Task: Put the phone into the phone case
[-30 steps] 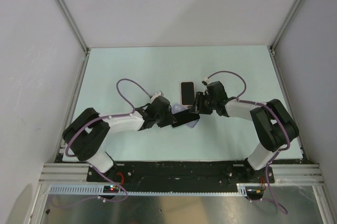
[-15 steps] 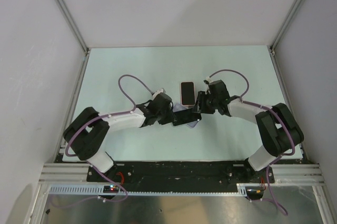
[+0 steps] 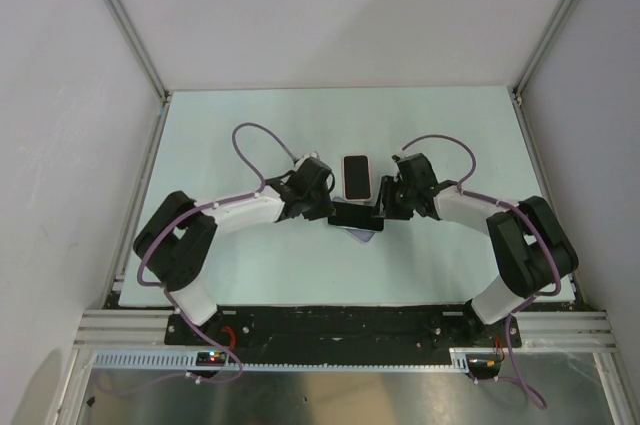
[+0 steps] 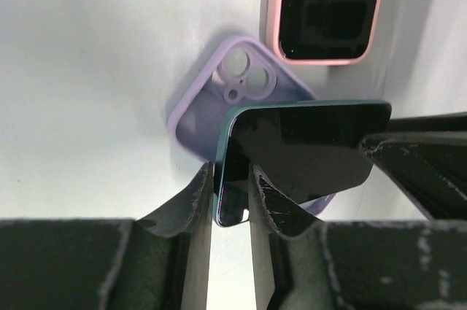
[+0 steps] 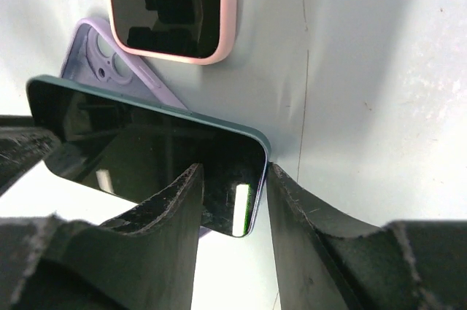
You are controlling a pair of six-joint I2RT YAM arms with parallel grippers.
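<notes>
Left gripper (image 4: 230,179) first: narrowed almost shut, pinching a corner at one short end of the dark phone (image 4: 306,142). Likewise the right gripper (image 5: 233,179): somewhat wider, clamped across the opposite short end. Held between the two, apparently lifted off the counter (image 3: 250,125), dark glass uppermost, long axis straight across from one gripper to the other.

Directly underneath, flat and open side up: the lilac phone case (image 4: 211,98). Skewed against the phone, though. Long axis on a diagonal, camera cut-out end toward a second phone in a pink case (image 4: 328,11), opposite end hidden under the held phone and just peeking out on its near side from above. Pink-cased phone just beyond, very close to the lilac rim; cannot tell whether touching.

Judged from this: above the target already, but turned off its line. Calls for a twist of the phone onto the case's diagonal, camera corner over the cut-out, before any lowering. No nearer arm here, both equally committed, so a turn shared by both. Danger otherwise: a corner riding up over the soft rim instead of seating.
</notes>
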